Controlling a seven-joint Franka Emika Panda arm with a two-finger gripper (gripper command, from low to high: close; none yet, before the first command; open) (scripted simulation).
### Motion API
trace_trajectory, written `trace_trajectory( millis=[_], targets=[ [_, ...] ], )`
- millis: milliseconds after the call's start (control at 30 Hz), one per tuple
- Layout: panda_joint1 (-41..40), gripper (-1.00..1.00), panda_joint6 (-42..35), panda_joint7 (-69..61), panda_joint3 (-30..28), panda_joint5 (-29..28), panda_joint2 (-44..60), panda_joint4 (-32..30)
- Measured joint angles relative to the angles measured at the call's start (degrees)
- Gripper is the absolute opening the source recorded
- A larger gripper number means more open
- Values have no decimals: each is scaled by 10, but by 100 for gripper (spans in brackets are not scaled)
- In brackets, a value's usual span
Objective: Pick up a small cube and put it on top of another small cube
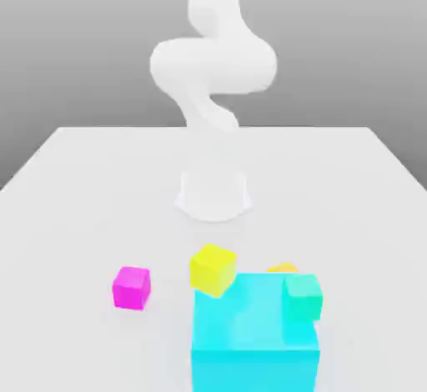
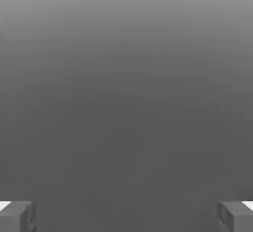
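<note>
A white, smooth robot arm [image 1: 213, 69] rose from a round white base [image 1: 213, 194] at the middle of a flat, pale grey surface [image 1: 75, 190]. In the exterior view the arm bent into a thick elbow above the base and ran up out of the top of the picture.

The small plain magenta-pink cube [image 1: 132, 288] rested on the surface towards the exterior view's left, apart from the other blocks and well in front of the base. To its right sat a small yellow cube [image 1: 213, 269], tilted, just beside the back left corner of a large cyan block [image 1: 254, 340]. Whether the yellow cube touched that block could not be told. A small teal-green cube [image 1: 303, 296] sat at the cyan block's upper right edge, and a sliver of another yellow thing [image 1: 282, 268] peeked out behind it.

In the hand view the gripper [image 2: 126, 216] had its jaws spread wide, one grey fingertip [image 2: 17, 216] at each lower corner, with nothing between them, against a plain grey backdrop.
</note>
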Motion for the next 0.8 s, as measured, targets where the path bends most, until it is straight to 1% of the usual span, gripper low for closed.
trace_trajectory(
  millis=[300, 500, 600, 633, 700, 800],
  targets=[
    [-50, 0, 131, -34, -53, -37, 173, -143],
    [-81, 0, 228, -75, -102, -41, 302, -244],
    [-92, 0, 287, -120, -127, -12, 383, -297],
    [-97, 0, 306, -135, -122, 5, 407, -303],
    [-110, 0, 341, -168, -103, 48, 452, -302],
    [-155, 0, 392, -205, -46, 97, 515, -292]
  ],
)
